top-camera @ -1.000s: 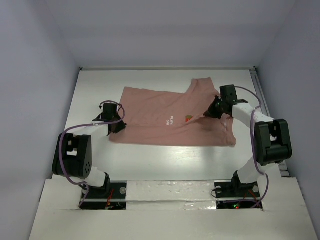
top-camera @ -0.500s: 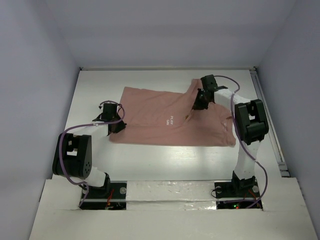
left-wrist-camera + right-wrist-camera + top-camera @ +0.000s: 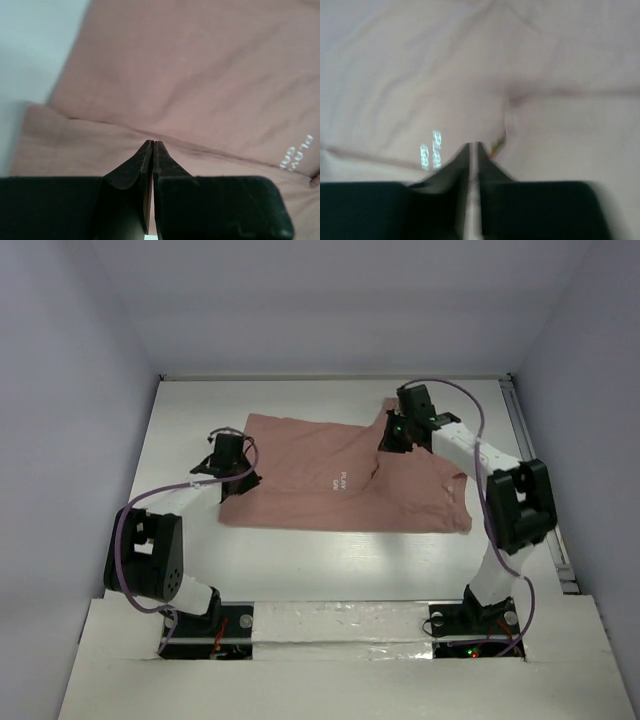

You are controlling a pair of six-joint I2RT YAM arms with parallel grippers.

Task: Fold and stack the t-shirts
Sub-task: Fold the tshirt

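a dusty-pink t-shirt (image 3: 320,475) is being shown spread flat across the middle of a white table (image 3: 300,560), with its small white lettering (image 3: 338,482) near the centre of the cloth. the left gripper (image 3: 235,478) is being held at the shirt's left edge, low over the cloth. in the left wrist view its fingers (image 3: 135,172) are being pressed together with no gap between them. no cloth is being seen between them, and their tips are being pointed at a long fold line running across the shirt. bare table is being shown at the upper left of that view. the right gripper (image 3: 388,440) is being held over the upper right part of the shirt, just beside the turned-over far right corner. from there a crease is being drawn down through the cloth towards the lettering. the right wrist view is being blurred, yet the fingers (image 3: 457,167) are being seen closed to a thin slit. a ridge of cloth is being seen on the shirt below their tips, and nothing is being gripped there. a small red-orange print (image 3: 495,146) is being glimpsed near the tips on one side, and the lettering is being seen just beside them on the other.
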